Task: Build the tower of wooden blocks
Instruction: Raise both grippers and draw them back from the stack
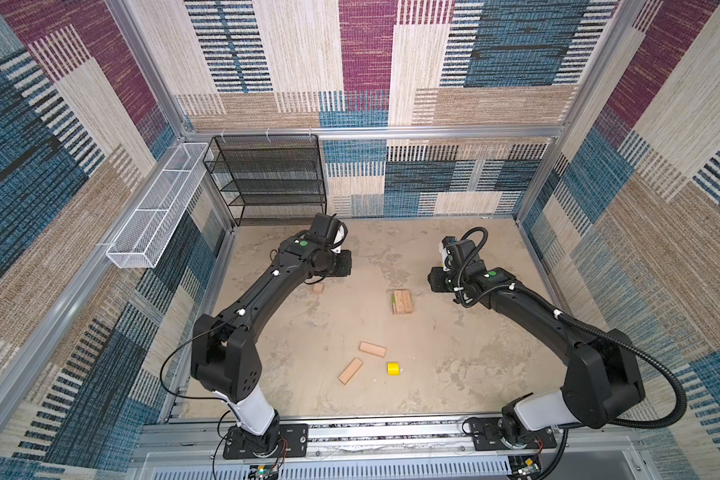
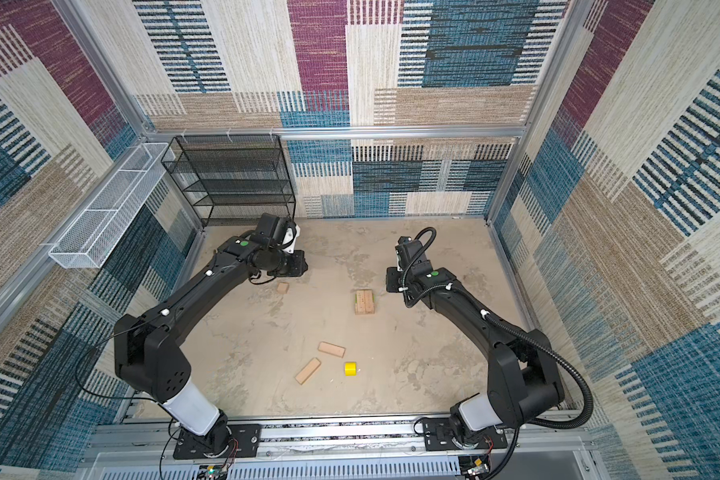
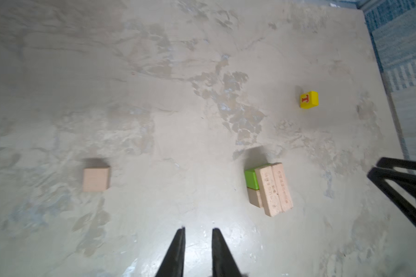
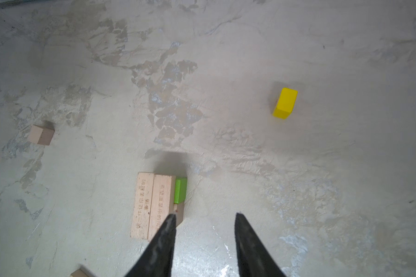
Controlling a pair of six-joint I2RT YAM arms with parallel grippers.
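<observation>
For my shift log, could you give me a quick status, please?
Left gripper open, empty; right gripper open, empty. Tower two layers. Cube, two planks, yellow block loose. Nothing blocking.

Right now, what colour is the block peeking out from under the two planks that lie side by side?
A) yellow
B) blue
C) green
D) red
C: in both wrist views a green brick sticks out from beneath the two tan planks.
</observation>
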